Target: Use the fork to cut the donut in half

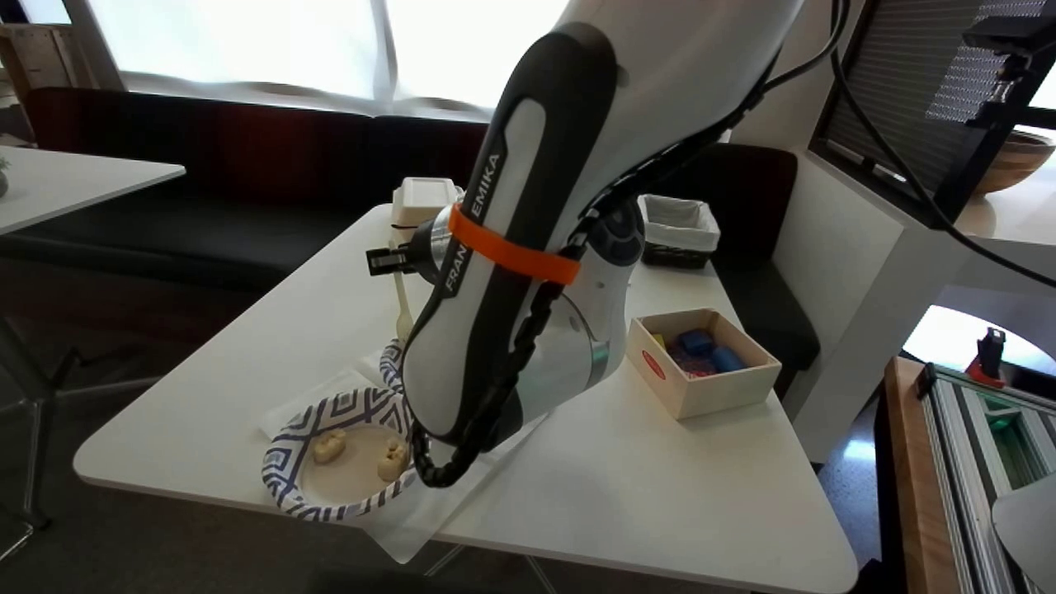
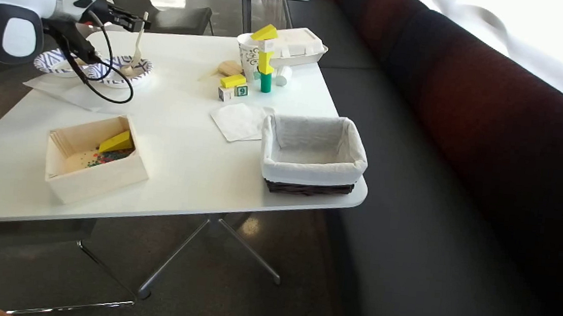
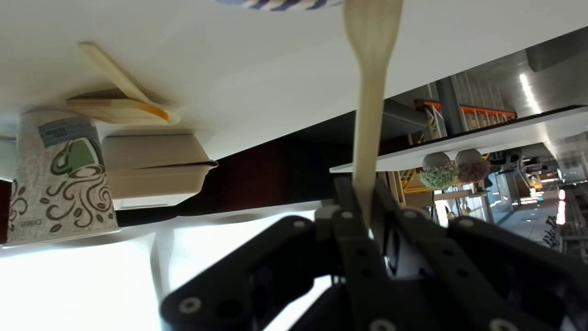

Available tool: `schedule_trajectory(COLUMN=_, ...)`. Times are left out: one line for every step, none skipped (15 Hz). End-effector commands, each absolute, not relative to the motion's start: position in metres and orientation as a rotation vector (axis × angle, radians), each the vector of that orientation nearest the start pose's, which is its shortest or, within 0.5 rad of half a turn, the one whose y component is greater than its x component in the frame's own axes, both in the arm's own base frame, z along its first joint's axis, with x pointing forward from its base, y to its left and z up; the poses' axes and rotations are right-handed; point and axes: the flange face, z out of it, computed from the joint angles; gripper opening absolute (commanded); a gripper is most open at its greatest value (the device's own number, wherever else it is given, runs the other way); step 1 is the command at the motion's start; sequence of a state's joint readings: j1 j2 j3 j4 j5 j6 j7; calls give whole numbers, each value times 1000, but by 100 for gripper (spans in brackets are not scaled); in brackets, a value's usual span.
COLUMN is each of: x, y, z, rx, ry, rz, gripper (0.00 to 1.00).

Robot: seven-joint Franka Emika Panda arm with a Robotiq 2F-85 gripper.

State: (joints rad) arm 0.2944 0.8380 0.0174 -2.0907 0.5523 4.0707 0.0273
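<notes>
near a patterned plate [image 2: 143, 68], an arm [image 1: 540, 190] lettered "emika" holds the fork [image 3: 369, 110].

In the wrist view the fork [image 3: 371, 99] looks smooth and matt, wood or plastic unclear, and the hand [image 3: 364, 191] dull with shinier metal-looking screw heads [image 3: 189, 305]. In an exterior view the table [image 2: 199, 171] is smooth and faintly glossy, carrying a matt wooden box [image 2: 101, 181] at eight o'clock, a rough woven, cloth-lined basket [image 2: 309, 187] at three and a paper cup [image 2: 247, 55] at one.

A long padded bench [image 2: 421, 190] beside white tables [image 2: 189, 165] suggests a café or break-room seating area.
</notes>
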Motion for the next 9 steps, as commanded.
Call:
schedule_trajectory(x=561, y=102, z=165, rx=-2633, ry=450, rz=-1694, gripper=3)
schedule_trajectory(x=561, y=103, z=168, rx=-2638, ry=446, rz=-1692, gripper=3)
schedule_trajectory(x=561, y=103, z=170, rx=-2638, ry=440, rz=-1698, gripper=3)
schedule_trajectory(x=560, y=104, z=170, rx=-2642, ry=435, rz=-1693, gripper=3)
schedule_trajectory(x=560, y=105, z=171, rx=-2645, ry=432, rz=-1691, gripper=3)
schedule_trajectory(x=561, y=105, z=170, rx=-2647, ry=428, rz=-1691, gripper=3)
schedule_trajectory(x=560, y=105, z=170, rx=-2649, ry=424, rz=-1693, gripper=3)
schedule_trajectory(x=560, y=105, z=169, rx=-2653, ry=423, rz=-1690, gripper=3)
schedule_trajectory(x=560, y=105, z=168, rx=-2656, ry=422, rz=-1690, gripper=3)
